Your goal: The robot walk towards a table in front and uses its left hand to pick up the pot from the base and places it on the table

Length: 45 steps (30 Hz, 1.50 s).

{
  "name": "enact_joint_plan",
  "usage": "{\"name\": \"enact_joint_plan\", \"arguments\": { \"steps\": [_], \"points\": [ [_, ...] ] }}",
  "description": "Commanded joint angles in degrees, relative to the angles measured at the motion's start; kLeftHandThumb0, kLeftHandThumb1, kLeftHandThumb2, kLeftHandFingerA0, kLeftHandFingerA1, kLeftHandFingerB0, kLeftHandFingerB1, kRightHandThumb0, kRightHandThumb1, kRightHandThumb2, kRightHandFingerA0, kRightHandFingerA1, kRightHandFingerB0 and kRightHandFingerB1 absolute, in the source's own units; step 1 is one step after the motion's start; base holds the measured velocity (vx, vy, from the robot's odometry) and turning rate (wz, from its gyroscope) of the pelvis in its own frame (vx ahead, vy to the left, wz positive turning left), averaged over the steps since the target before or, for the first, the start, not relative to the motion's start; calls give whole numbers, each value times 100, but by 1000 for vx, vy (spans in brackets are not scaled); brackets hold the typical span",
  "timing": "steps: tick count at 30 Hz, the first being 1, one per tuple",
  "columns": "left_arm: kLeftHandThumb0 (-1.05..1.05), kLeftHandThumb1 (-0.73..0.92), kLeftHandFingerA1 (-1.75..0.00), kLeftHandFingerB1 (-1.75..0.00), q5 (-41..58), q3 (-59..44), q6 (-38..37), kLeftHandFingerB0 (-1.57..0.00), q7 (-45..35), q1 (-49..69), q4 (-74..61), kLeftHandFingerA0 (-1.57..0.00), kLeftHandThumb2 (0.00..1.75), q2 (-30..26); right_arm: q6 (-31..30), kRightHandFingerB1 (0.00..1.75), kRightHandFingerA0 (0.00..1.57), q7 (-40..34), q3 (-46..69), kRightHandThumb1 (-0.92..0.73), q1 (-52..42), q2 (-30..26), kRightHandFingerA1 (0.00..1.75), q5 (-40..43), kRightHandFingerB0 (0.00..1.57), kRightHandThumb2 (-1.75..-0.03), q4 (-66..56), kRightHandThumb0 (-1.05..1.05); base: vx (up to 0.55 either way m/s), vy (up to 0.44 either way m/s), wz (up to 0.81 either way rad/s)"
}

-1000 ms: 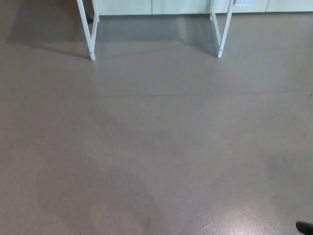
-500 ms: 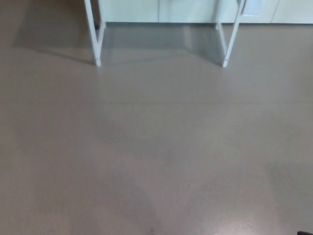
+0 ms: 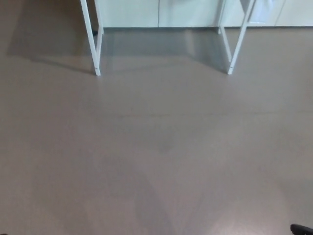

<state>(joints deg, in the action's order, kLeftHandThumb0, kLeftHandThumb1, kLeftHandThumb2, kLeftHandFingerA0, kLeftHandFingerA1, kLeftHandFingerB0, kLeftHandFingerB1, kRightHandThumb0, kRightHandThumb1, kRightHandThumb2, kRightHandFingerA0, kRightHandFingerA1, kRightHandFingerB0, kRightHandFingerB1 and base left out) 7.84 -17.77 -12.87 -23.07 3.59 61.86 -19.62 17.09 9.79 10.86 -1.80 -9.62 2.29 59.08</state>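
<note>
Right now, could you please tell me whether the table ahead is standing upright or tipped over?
Upright: its white legs stand feet-down on the grey floor. Only the legs are in frame, though.

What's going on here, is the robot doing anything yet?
Nothing is being handled yet. The head camera looks down at a grey floor, with only the white table legs showing at the top, in front of pale cabinet fronts. The tabletop, pot and base are out of frame. The left hand is not in view. A dark sliver at the bottom right corner may be the right hand, but too little shows to tell. The robot stands short of the table.
</note>
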Motion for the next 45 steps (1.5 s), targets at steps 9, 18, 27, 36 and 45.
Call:
{"name": "enact_joint_plan", "arguments": {
  "steps": [9, 18, 27, 36, 45],
  "points": [
    [-8, 57, -44, -38, 26, 48, -40, -41, 59, -118, -1, -52, 57, -55, 19, 42, 44, -205, -82, -69, 185, -142, 46, -43, 38, -59, 165, -6, 355, -98, 12],
    [-9, 54, -45, -39, -5, 103, -50, -43, 133, -147, 10, -57, 57, -93, 156, 43, 44, -258, -190, -69, 215, -153, 48, -100, 40, -59, 202, -6, 365, 196, -26],
    [-13, 54, -46, -42, -78, 217, -189, -46, 166, 47, -22, -57, 58, -99, 161, 42, 46, -244, -213, -70, 103, -140, 47, -66, 39, -58, 269, -2, 319, 84, 8],
    [-19, 56, -47, -42, -62, 283, -214, -43, 74, 105, 25, -53, 61, -134, 263, 43, 45, -303, -329, -71, 34, -169, 48, -153, 38, -60, 340, -4, 432, -78, 21],
    [-18, 57, -48, -43, -44, 296, -309, -44, -20, 140, 111, -52, 61, -124, 295, 42, 45, -277, -317, -72, -36, -183, 47, -123, 39, -59, 404, -2, 299, 72, -12]
  ]
}}
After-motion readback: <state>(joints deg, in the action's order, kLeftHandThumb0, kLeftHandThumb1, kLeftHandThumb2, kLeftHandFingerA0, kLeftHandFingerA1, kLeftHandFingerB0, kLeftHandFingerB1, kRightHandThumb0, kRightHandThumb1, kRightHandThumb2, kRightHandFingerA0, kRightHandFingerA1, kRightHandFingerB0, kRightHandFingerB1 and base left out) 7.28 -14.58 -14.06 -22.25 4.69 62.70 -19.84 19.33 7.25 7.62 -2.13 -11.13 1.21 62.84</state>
